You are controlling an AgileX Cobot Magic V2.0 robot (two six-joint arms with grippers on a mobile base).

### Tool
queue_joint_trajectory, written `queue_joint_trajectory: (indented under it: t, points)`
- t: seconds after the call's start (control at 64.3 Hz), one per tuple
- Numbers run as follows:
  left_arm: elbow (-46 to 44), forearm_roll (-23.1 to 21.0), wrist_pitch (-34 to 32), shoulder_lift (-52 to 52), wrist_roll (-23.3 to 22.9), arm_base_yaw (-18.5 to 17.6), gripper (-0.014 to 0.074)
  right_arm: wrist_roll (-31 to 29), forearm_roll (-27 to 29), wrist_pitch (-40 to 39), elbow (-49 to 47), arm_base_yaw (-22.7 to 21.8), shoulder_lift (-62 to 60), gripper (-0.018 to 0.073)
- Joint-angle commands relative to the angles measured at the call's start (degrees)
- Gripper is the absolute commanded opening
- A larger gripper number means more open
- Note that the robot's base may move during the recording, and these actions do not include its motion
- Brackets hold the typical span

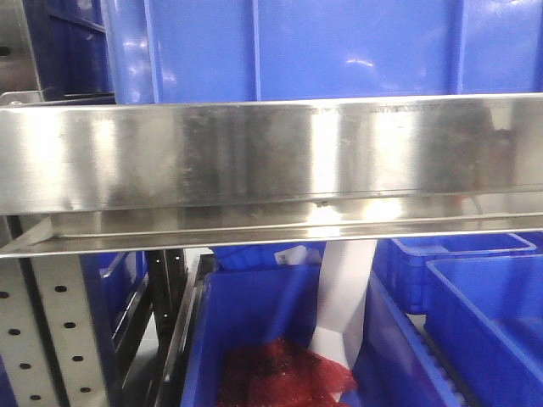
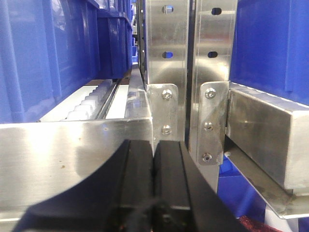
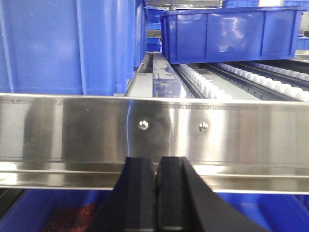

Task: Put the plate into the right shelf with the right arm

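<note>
No plate shows in any view. My left gripper (image 2: 153, 145) is shut and empty, its black fingers pressed together in front of a steel shelf beam (image 2: 72, 154) and upright posts (image 2: 166, 72). My right gripper (image 3: 157, 162) is shut and empty, close in front of a steel shelf rail (image 3: 217, 130) with two screws. Beyond that rail lies a roller shelf (image 3: 212, 87) with a blue bin (image 3: 227, 34) on it. Neither gripper shows in the front view.
In the front view a steel rail (image 1: 254, 170) spans the frame under a large blue bin (image 1: 288, 51). Below it, blue bins (image 1: 254, 331) hold red mesh (image 1: 284, 373) and a white sheet (image 1: 344, 305). More blue bins (image 1: 484, 314) stand right. A perforated steel post (image 3: 63, 43) stands left.
</note>
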Motion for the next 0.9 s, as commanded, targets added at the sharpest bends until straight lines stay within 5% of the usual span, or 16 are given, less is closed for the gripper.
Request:
queue_joint_trajectory:
  t: [0.0, 0.886]
  points:
    - [0.54, -0.12, -5.11, -0.63, -0.14, -0.29, -0.0047, -0.56, -0.02, -5.51, -0.29, -0.36, -0.59, 0.0055]
    - [0.54, -0.12, -5.11, -0.63, -0.14, -0.29, -0.0047, -0.56, -0.02, -4.48, -0.29, -0.36, -0.82, 0.0055]
